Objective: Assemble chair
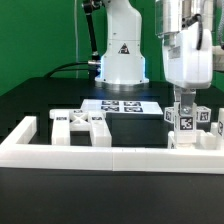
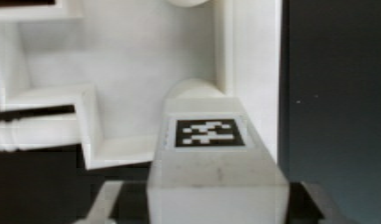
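1. We see the two-finger gripper (image 1: 186, 106) closed tight on a white blocky plastic chair piece (image 1: 191, 121) bearing black-and-white square tags, at 3 o'clock in the exterior view.
2. Other white plastic chair parts (image 1: 85, 124) lie at 9 o'clock, well apart.
3. A long white border frame (image 1: 110, 152) runs just before both, toward 6 o'clock.

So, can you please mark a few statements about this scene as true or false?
1. The fingers are closed on a tagged block. True.
2. The marker board hangs in the air. False: it lies flat on the table.
3. A second chair part lies toward the exterior view's left. True.
4. The table is green. False: it is black; only the backdrop is green.
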Tool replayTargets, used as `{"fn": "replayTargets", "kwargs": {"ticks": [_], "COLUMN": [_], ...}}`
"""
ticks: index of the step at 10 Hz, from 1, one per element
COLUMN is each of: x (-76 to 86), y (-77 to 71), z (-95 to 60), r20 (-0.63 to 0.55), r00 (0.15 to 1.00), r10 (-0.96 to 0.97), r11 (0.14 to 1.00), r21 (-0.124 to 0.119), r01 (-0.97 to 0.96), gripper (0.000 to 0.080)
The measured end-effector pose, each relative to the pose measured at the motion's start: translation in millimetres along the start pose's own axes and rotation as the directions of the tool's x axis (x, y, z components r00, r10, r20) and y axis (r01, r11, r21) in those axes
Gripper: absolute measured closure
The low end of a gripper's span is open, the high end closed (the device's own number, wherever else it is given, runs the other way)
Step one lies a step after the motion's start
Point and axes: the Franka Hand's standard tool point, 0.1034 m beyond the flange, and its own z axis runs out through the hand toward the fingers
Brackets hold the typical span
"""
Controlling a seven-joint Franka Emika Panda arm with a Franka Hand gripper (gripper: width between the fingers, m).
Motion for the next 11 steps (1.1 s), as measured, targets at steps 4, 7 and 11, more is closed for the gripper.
{"fn": "replayTargets", "kwargs": {"ticks": [4, 7, 11], "x": [-0.8, -7.6, -9.7], "y": [0.6, 0.8, 0.5], "z": [1.4, 1.7, 1.3], "r20": [0.000, -0.013, -0.013], "r00": [0.987, 0.867, 0.655], "r10": [-0.158, -0.499, -0.756], "r11": [0.987, 0.867, 0.655], "r21": [-0.002, -0.004, -0.007], "r01": [0.158, 0.499, 0.756], "gripper": [0.0162, 0.0150, 0.0151]}}
